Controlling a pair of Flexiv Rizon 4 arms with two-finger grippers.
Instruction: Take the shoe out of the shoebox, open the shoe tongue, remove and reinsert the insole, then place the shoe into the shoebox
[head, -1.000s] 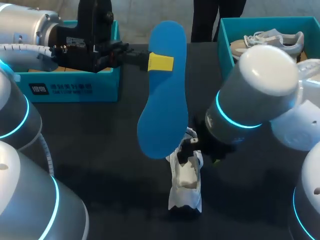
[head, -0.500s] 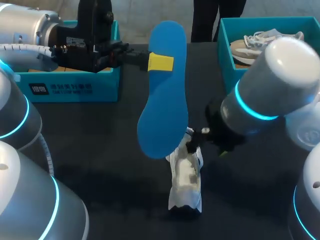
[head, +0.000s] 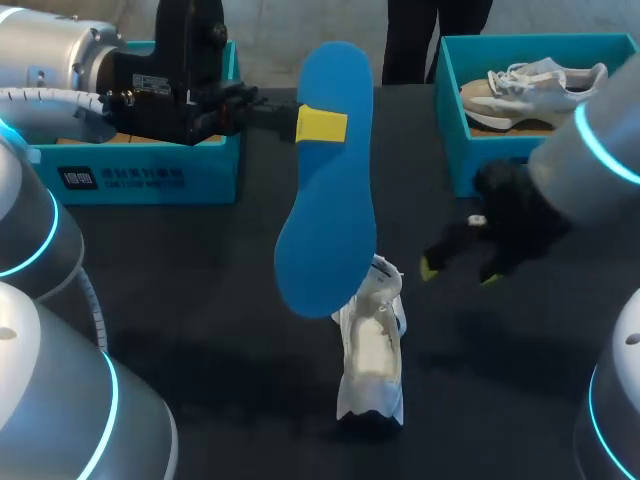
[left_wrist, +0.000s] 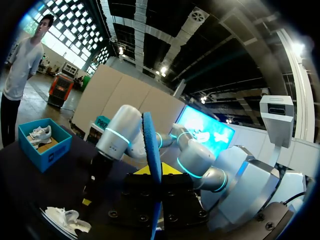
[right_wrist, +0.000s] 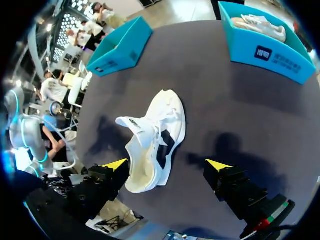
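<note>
The left claw (head: 310, 125) pinched the blue insole (head: 330, 220) on end above the worktop (head: 200, 300), seemingly poised for reinsertion into the white shoe (head: 370, 355) lying below (its mouth gaping), while the right claw (head: 459, 273) hovered spread and empty near the shoe.

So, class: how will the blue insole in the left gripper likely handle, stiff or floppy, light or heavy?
Probably light: the left gripper holds the blue insole aloft by one pinch toward one end. Likely bendy but not limp: edge-on in the left wrist view it looks thin, yet it hangs nearly straight.
</note>
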